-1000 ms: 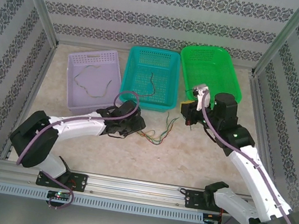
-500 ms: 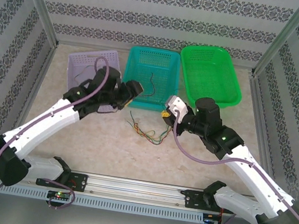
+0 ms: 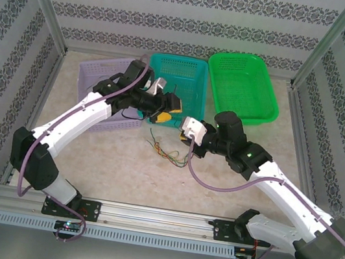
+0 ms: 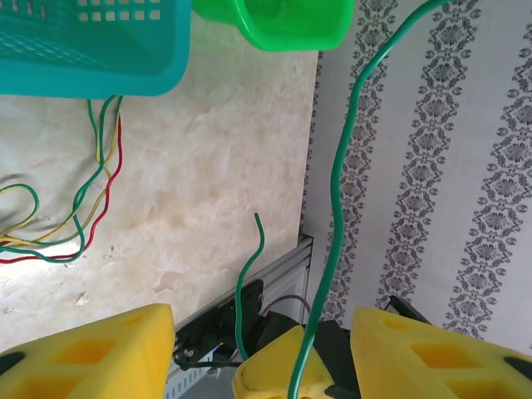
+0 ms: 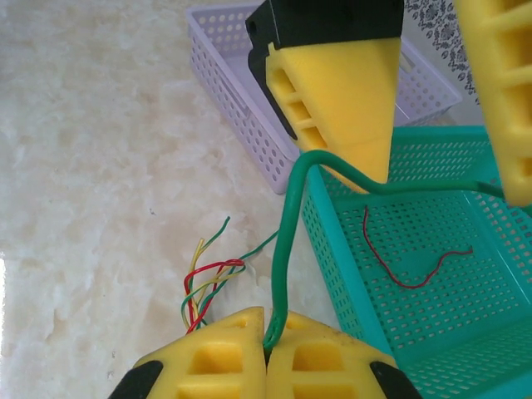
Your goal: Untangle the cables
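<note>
My right gripper (image 5: pixel 266 320) is shut on a green cable (image 5: pixel 287 241), beside the front corner of the teal basket (image 5: pixel 349 274). The cable rises from it and bends right past the left gripper's fingers (image 5: pixel 341 91). My left gripper (image 4: pixel 262 332) is open, and the green cable (image 4: pixel 337 208) passes between its jaws without being pinched. A tangle of green, yellow and red cables (image 3: pixel 169 150) lies on the table just below both grippers (image 3: pixel 165 107) (image 3: pixel 189 134). A single red cable (image 5: pixel 407 274) lies in the teal basket.
Three baskets line the back of the table: purple (image 3: pixel 97 65), teal (image 3: pixel 180 59) and green (image 3: pixel 242 81). The left arm reaches across the purple basket's front. Patterned walls close in both sides, and a metal rail runs along the near edge.
The left gripper has lifted off the table tangle and swung up and right to the teal basket's front. The right gripper has moved left from the green basket to meet it.
</note>
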You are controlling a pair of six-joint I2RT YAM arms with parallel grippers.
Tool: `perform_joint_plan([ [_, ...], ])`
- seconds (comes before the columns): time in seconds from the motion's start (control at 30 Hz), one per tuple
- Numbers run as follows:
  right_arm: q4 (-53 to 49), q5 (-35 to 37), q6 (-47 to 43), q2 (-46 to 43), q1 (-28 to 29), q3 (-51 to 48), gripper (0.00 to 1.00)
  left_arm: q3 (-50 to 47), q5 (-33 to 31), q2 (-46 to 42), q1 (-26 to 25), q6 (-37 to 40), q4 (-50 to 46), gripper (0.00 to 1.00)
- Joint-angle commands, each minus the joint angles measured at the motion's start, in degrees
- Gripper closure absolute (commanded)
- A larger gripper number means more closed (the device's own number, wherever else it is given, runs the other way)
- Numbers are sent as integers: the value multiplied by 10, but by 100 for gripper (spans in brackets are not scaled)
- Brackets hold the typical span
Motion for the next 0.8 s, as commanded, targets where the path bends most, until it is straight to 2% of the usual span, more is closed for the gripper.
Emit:
perform_joint_plan([
  [0.0, 1, -10, -17, 3, 13, 17, 100, 14, 31, 10, 0, 32, -24, 45],
  [0.1, 0, -7, -18, 4, 17, 16, 100, 12, 26, 18, 0, 15, 7, 53],
  [0.17, 0, -3, -18, 5, 21, 15, 100, 16, 21, 27, 0, 7, 21, 63],
  [0.27, -6, 3, -16, 3, 25, 14, 100, 32, -32, 27, 4, 4, 16, 95],
  [0.3, -10, 8, -15, 2, 29, 11, 100, 33, -63, 20, 7, -4, 19, 100],
  [0.4, -26, 25, 2, -2, 42, 1, 100, -6, -144, -30, 22, -43, 108, 100],
  [0.53, -31, 17, 113, 4, 51, -8, 100, -76, -240, -88, 34, -90, 263, 100],
  [0.63, -11, 1, 201, 12, 60, -23, 100, -116, -289, -111, 36, -112, 356, 100],
  [0.77, 5, -28, 271, 37, 78, -26, 100, -145, -307, -116, 39, -131, 447, 100],
])
